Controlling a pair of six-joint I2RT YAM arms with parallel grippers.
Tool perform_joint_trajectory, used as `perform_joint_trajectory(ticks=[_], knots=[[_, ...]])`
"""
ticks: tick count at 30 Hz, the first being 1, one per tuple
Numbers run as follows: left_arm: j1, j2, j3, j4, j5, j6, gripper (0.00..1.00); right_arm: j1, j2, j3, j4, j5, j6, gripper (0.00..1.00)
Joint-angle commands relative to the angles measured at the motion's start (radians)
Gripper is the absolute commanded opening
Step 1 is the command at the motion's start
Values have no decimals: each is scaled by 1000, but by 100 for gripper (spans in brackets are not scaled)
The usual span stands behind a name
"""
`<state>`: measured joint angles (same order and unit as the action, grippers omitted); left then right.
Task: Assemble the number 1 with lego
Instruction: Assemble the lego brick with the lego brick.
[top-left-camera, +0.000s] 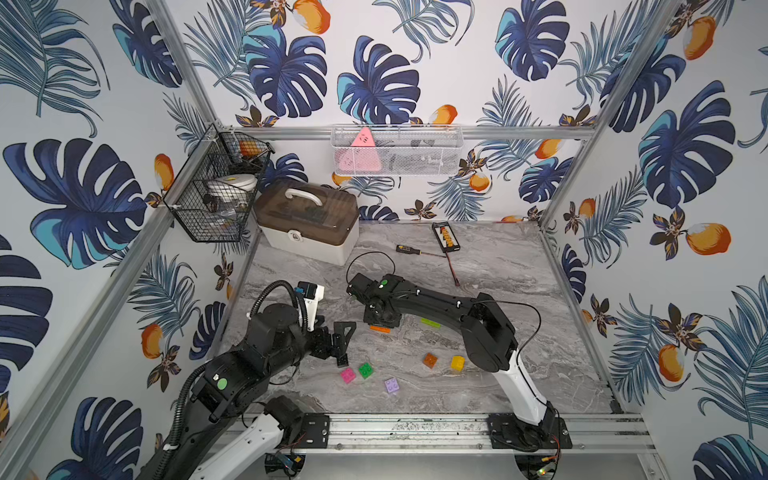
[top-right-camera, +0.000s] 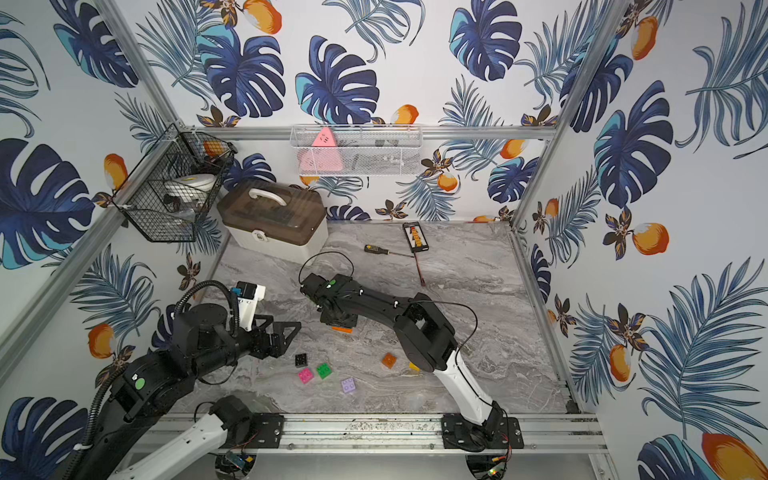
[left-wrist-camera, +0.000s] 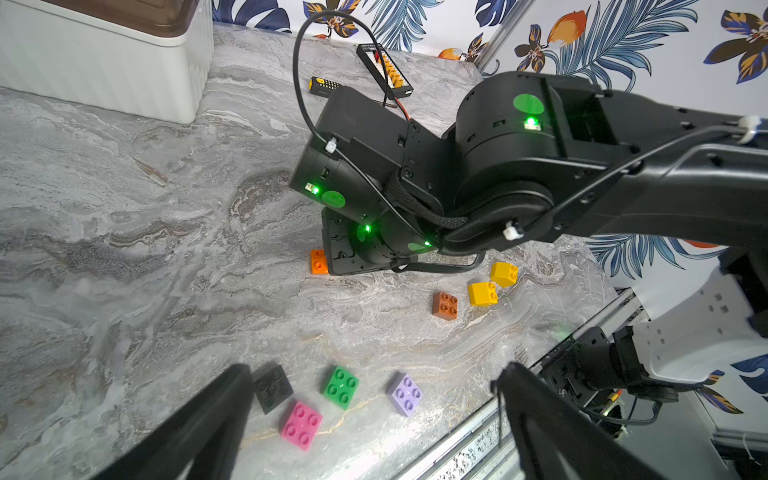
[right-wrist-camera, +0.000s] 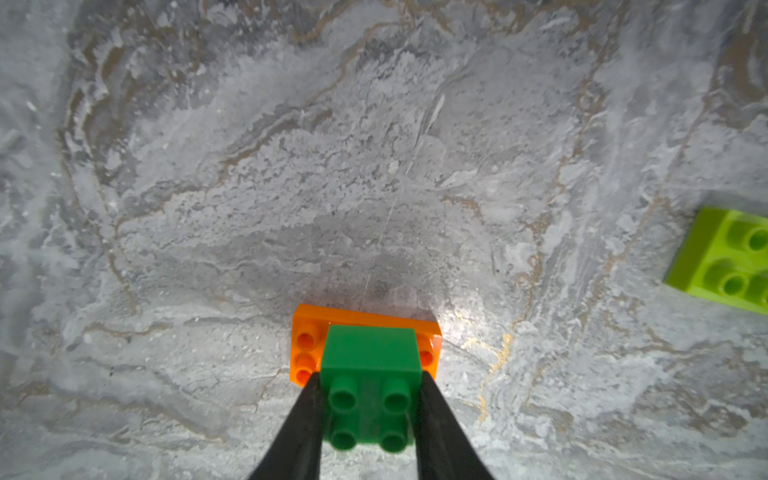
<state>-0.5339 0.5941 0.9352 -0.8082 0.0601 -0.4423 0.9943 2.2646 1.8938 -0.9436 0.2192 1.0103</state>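
Right claw (right-wrist-camera: 369, 380) pinches a green brick (right-wrist-camera: 370, 353) over an orange brick (right-wrist-camera: 305, 328); open table (right-wrist-camera: 374, 166) ahead. Left claw (left-wrist-camera: 374, 372) gapes wide, empty.

Bright, even light overall; wrist views warp at edges, small glare spot on the grey marble tabletop (right-wrist-camera: 457, 326).

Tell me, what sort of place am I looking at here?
Probably a robot test booth, not a home: a left arm and right arm bolted to a metal rail, a small marble-look tabletop boxed in by aluminium framing, and loose lego bricks as practice pieces.
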Motion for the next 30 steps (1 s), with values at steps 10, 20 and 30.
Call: perform_joint_trajectory(ticks=[10,20,30], knots=[[3,-22,-3,14,17,16,99,17,42,50,-55,28,39,22],[3,-38,-4,14,12,15,99,47,40,6,-58,51,119,20],[3,-43,-6,14,15,16,99,39,19,-25,-11,64,78,20]])
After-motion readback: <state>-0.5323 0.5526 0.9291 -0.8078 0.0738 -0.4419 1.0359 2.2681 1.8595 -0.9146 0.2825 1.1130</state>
